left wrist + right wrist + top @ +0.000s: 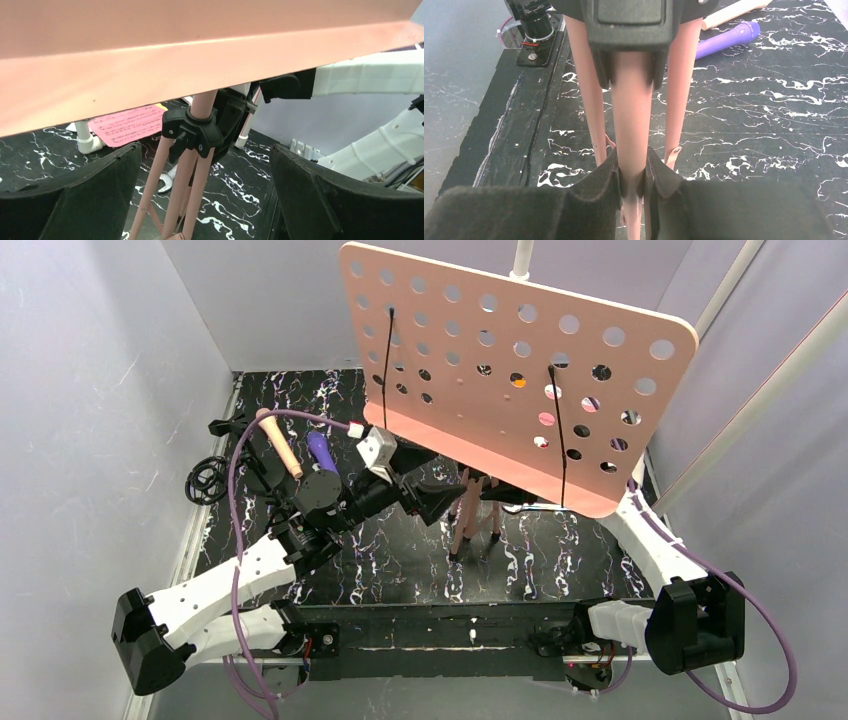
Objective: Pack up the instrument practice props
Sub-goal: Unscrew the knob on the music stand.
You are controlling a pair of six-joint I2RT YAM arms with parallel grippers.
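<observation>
**Music rest upright on the bench, right end effector on its tripod**

Top external: I see the salmon-pink music rest (500,370) standing mid-bench on its tripod legs (470,515), its perforated plate tilted and hiding the right arm's wrist. My left end effector (440,502) sits just beside the legs, on their left. The peach microphone (280,445) and purple microphone (320,448) lie side by side at the far left of the bench (400,570), with a black mic holder (205,480) near them.

Left wrist: my fingers (75,200) stand wide apart, gripping nothing. The tripod's black collar (195,132) is between and beyond them. A pink music sheet (130,125) lies behind, by a white pipe (85,137).

Right wrist: the right end effector (631,175) is clamped on the middle tube of the tripod legs.
</observation>
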